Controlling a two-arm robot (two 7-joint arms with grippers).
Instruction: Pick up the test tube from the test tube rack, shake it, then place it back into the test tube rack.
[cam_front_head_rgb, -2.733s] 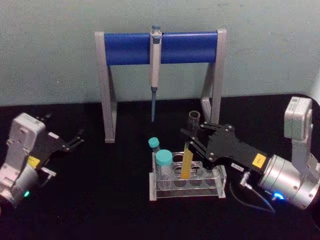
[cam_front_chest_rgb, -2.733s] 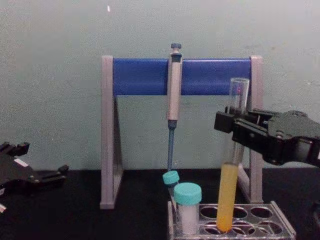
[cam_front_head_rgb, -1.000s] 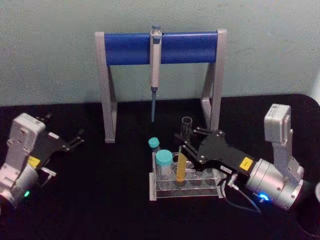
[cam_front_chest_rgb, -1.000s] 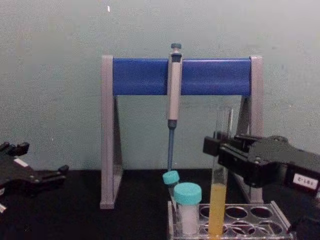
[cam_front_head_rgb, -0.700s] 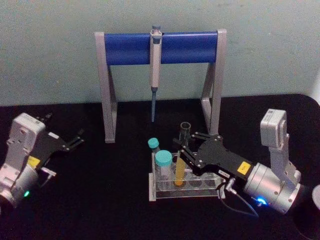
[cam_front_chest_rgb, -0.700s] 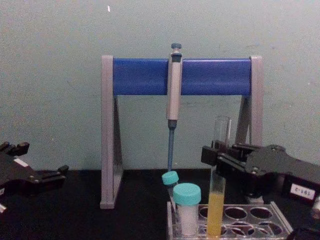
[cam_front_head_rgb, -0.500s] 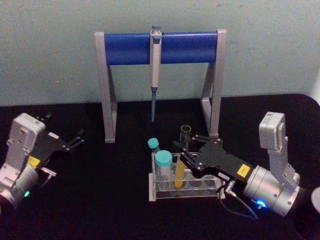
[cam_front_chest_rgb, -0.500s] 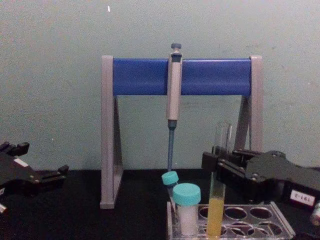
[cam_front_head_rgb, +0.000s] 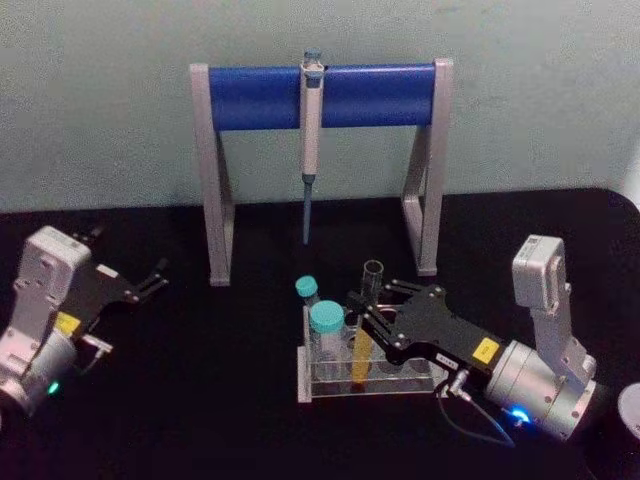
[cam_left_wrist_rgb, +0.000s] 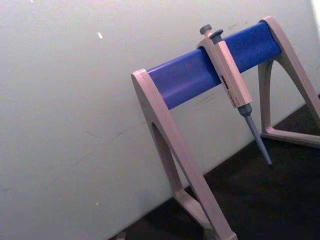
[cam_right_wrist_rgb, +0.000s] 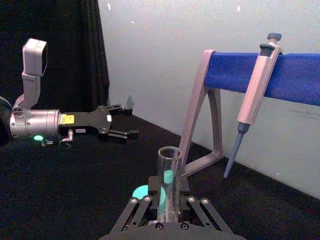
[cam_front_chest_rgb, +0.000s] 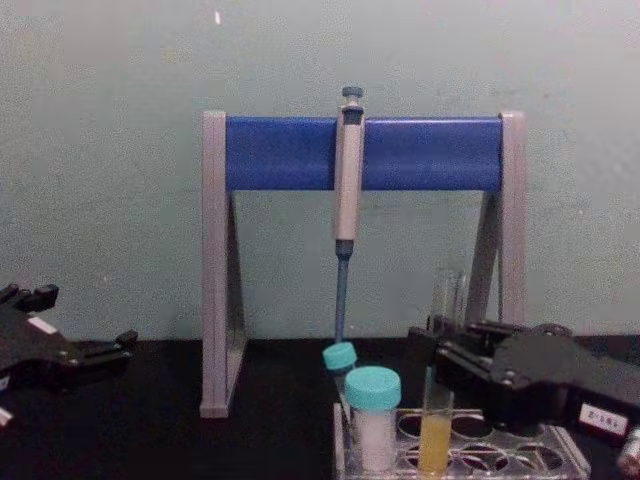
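Test tube (cam_front_head_rgb: 366, 318) stands upright in test tube rack (cam_front_head_rgb: 372, 368), lower end w/ yellow-orange liquid down in a hole of the front row, just right of the big teal-capped tube (cam_front_head_rgb: 327, 332). Right gripper (cam_front_head_rgb: 362, 308) is at the rack's right side, reaching in over the top plate; its fingers (cam_front_chest_rgb: 447, 362) sit either side of the tube's clear upper part, closed in on the glass, gap no wider than the tube. In the right wrist view the tube (cam_right_wrist_rgb: 169, 182) rises straight up between the two finger linkages, open mouth at top, no cap. Chest view: liquid (cam_front_chest_rgb: 435, 444) fills the tube's bottom part only, rest of the glass above the fingers is empty.

Rack contents: the tall tube, plus two teal-capped tubes at the rack's left end, larger one (cam_front_chest_rgb: 373, 418) in front w/ white contents, smaller one (cam_front_chest_rgb: 340, 360) behind it. Other holes to the right look empty.

Pipette stand (cam_front_head_rgb: 320, 95) is behind the rack, grey legs, blue bar; grey-blue pipette (cam_front_head_rgb: 310, 140) hangs from the bar, tip down, above and behind the rack's left end.

Left gripper (cam_front_head_rgb: 150, 279) is parked well left of the rack, fingers apart, holding nothing.
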